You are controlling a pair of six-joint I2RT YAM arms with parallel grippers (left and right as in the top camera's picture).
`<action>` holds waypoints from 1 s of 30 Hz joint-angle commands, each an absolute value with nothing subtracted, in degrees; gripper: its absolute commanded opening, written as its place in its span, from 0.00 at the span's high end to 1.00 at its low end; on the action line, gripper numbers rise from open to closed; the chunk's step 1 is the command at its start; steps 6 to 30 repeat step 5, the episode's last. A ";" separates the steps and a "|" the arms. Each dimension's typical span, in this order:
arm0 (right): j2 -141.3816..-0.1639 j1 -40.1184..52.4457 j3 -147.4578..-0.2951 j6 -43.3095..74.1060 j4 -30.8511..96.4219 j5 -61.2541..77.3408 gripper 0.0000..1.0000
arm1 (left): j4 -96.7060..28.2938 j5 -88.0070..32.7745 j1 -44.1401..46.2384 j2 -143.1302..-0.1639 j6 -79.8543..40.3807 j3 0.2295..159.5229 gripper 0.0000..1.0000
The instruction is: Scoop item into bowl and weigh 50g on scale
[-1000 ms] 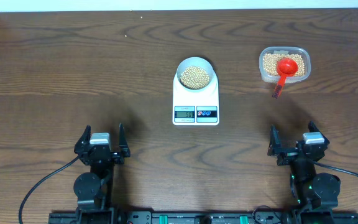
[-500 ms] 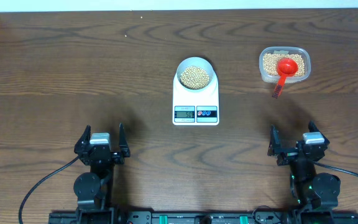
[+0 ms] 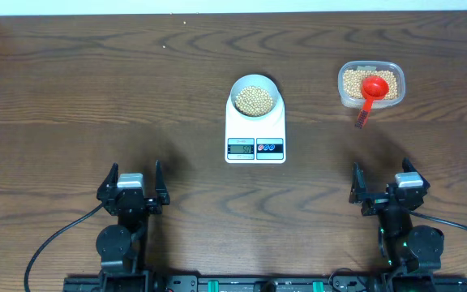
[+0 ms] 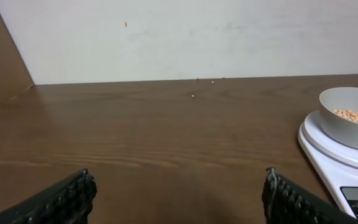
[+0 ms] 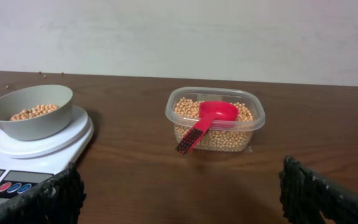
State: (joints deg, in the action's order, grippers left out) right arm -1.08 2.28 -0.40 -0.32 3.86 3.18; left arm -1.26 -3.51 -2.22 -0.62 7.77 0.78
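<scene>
Overhead, the bowl (image 3: 237, 91) stands on the far half of the scale (image 3: 255, 128), small, round and light grey, with a shallow layer of tan-yellow beans (image 3: 254, 99) covering its bottom. The scale's display faces the arms; its digits are too small to read. Scale and bowl lie ahead of the left jaws and off to their right, and ahead of the right jaws and off to their left. More beans fill a clear tub (image 3: 343, 88) ahead of the right jaws, with a red scoop (image 3: 373, 88) resting in it, handle over the near rim. Both arms are folded back at the near edge of the table (image 3: 96, 97), well apart, wrists low and level. Both sets of jaws point forward, spread wide and grasping nothing.
</scene>
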 commanded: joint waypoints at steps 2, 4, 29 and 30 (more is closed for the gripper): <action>-1.13 2.70 -0.32 -0.73 4.08 3.16 0.01 | -3.86 -3.42 -2.50 -0.34 8.54 0.23 0.12; -1.13 2.70 -0.32 -0.73 4.10 3.16 0.01 | -3.86 -3.42 -2.50 -0.34 8.54 0.23 0.12; -1.13 2.70 -0.32 -0.73 4.10 3.16 0.01 | -3.86 -3.42 -2.50 -0.34 8.54 0.23 0.12; -1.13 2.70 -0.32 -0.73 4.10 3.16 0.01 | -3.86 -3.42 -2.50 -0.34 8.54 0.23 0.12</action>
